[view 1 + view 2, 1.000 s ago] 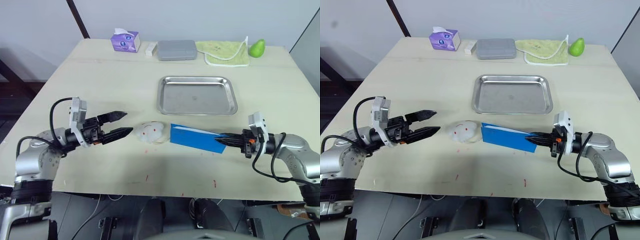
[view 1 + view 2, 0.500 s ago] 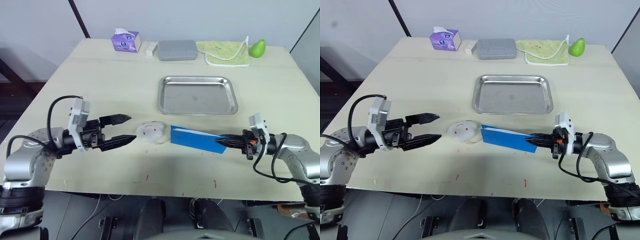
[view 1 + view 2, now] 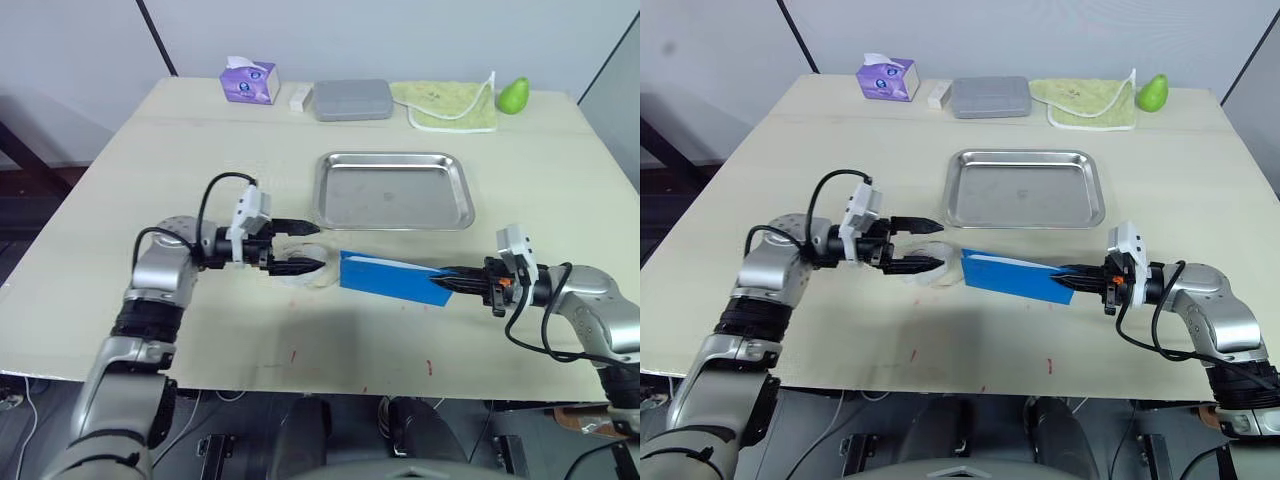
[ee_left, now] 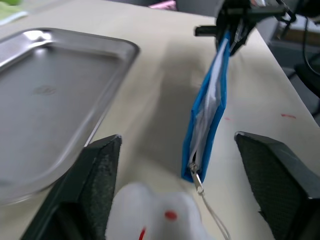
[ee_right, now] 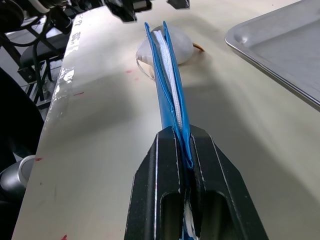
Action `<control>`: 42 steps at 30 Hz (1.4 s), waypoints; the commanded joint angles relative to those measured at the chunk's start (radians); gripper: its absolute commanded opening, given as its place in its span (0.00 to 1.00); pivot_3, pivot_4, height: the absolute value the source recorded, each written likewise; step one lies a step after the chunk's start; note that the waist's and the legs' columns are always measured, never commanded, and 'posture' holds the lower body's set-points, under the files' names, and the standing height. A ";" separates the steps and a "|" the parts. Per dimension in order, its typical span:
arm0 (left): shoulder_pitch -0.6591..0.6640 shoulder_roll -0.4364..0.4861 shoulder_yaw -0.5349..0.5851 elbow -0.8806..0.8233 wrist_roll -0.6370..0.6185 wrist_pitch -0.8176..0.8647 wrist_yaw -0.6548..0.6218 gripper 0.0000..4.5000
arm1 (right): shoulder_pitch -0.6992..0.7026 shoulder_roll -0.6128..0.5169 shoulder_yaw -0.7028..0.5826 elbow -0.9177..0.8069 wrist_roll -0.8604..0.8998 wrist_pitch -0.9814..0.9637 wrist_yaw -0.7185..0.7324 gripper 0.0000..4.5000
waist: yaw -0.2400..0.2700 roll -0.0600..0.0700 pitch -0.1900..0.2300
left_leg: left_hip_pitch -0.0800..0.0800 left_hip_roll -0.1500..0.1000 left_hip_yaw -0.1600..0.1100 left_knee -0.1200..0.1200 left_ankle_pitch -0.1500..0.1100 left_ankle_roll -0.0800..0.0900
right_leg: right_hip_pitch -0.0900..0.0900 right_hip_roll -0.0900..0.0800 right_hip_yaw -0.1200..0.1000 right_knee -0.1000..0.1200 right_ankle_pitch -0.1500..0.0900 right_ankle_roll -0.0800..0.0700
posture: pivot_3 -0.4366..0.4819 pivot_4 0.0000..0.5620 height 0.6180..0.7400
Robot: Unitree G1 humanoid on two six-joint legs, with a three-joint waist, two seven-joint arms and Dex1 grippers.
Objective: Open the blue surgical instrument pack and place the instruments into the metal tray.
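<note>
The blue surgical instrument pack [image 3: 388, 277] stands on its long edge on the table, just in front of the metal tray [image 3: 393, 190]. My right gripper [image 3: 447, 282] is shut on the pack's right corner, and its fingers [image 5: 150, 200] pinch the blue edge. My left gripper [image 3: 312, 247] is open, with its fingers astride a white lump with red marks [image 3: 300, 272] at the pack's left end. The left wrist view looks at the pack [image 4: 209, 112] end-on, with its zip pull [image 4: 198, 178] hanging between my fingers [image 4: 97, 185]. The tray [image 4: 45, 95] is empty. The instruments are hidden.
Along the far edge stand a purple tissue box [image 3: 250, 82], a small white block [image 3: 301, 97], a grey rounded case [image 3: 353, 100], a yellow-green cloth [image 3: 446, 105] and a green pear [image 3: 514, 96]. A thin cord runs from the zip pull toward the white lump [image 4: 155, 212].
My left arm has moved a short way in toward the middle; its open fingers now sit around the white lump beside the pack's left end. The right gripper still holds the pack in the same place.
</note>
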 commanded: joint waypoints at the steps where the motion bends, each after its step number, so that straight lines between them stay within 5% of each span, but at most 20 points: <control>1: -0.037 -0.023 -0.007 0.036 0.027 -0.052 -0.013 0.85 | -0.010 -0.008 0.001 -0.019 0.000 -0.004 0.009 0.00 | 0.000 0.000 0.000 | 0.000 0.000 0.000 0.000 0.000 0.000 | 0.000 0.000 0.000 0.000 0.000 0.000 | 0.48 0.27 0.98; 14: -0.090 -0.083 -0.004 0.121 0.068 -0.116 -0.014 0.85 | -0.006 -0.010 0.007 -0.040 0.007 0.008 0.019 0.00 | -0.001 0.000 0.000 | 0.000 0.000 0.000 0.000 0.000 0.000 | 0.000 0.000 0.000 0.000 0.000 0.000 | 0.48 0.27 0.98; 24: -0.077 -0.039 0.046 0.103 0.024 -0.064 -0.053 0.85 | 0.001 -0.017 0.003 -0.034 0.001 -0.001 0.023 0.00 | 0.000 0.000 0.000 | 0.000 0.000 -0.001 0.000 0.000 0.000 | 0.000 0.000 0.000 0.000 0.000 0.000 | 0.48 0.27 0.98; 42: -0.068 -0.135 -0.017 0.125 0.113 -0.195 -0.027 0.85 | 0.000 -0.017 0.006 -0.040 0.005 0.003 0.029 0.00 | 0.000 0.000 0.000 | 0.000 0.000 -0.001 0.000 0.000 0.000 | 0.000 0.000 0.000 0.000 0.000 0.000 | 0.48 0.27 0.98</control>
